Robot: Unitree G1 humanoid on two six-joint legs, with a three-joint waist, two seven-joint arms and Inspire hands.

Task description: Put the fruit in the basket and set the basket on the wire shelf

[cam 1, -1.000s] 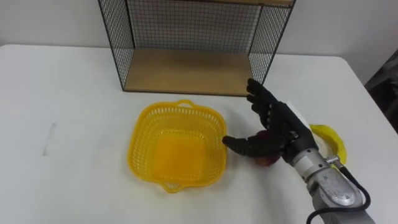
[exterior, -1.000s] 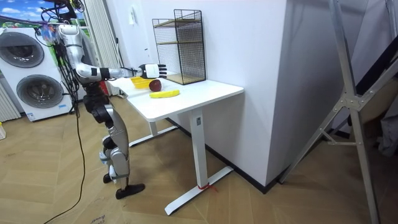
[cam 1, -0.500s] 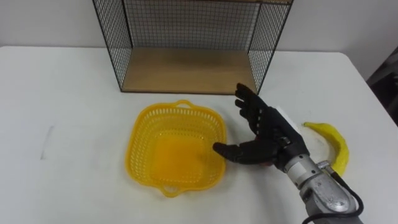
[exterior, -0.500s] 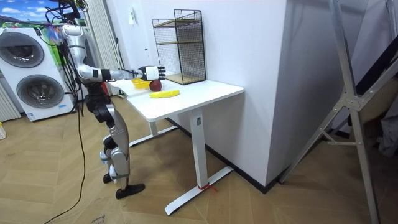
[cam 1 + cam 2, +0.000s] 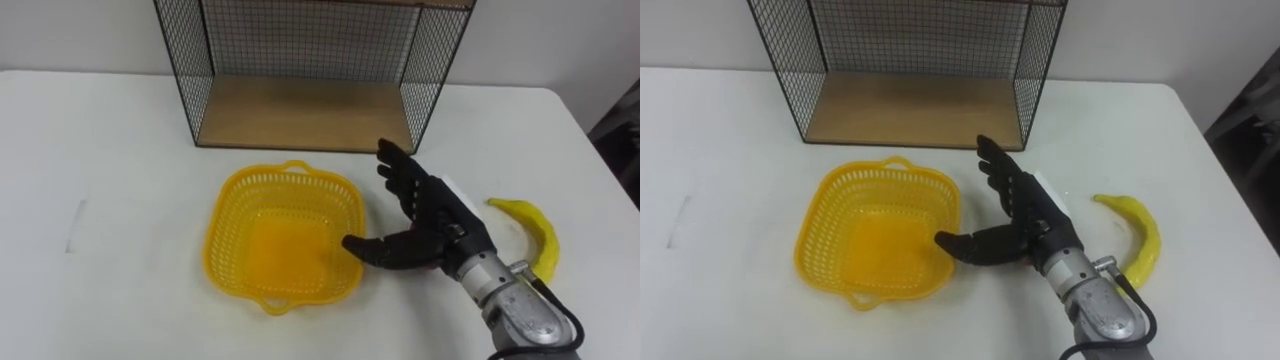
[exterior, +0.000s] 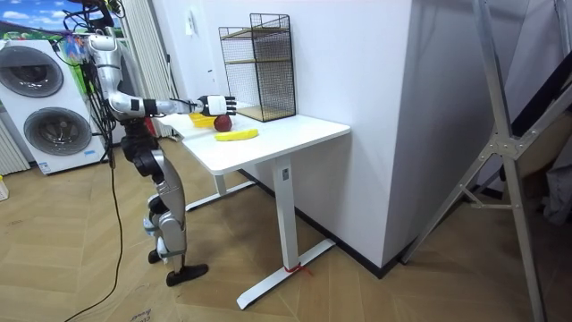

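Note:
The yellow plastic basket (image 5: 226, 205) lies empty on the white table, in front of the wire shelf (image 5: 310, 110). My right hand (image 5: 432, 216) hovers just right of the basket's right rim, open, with straight spread fingers and the thumb pointing at the basket. In the room view a red apple (image 6: 222, 122) sits on the table beside that hand (image 6: 213, 104); in the eye views the hand covers it. A yellow banana (image 5: 536, 231) lies on the table to the right of the hand, apart from it.
The wire shelf (image 5: 910, 100) has a wooden floor and an open front that faces the basket (image 5: 818, 215). The banana (image 5: 1137, 236) lies near the table's right edge (image 5: 600, 160). Bare tabletop stretches left of the basket.
My right hand has moved left towards the basket's rim, mostly in the first half second. The red apple seen under it one second ago is now covered.

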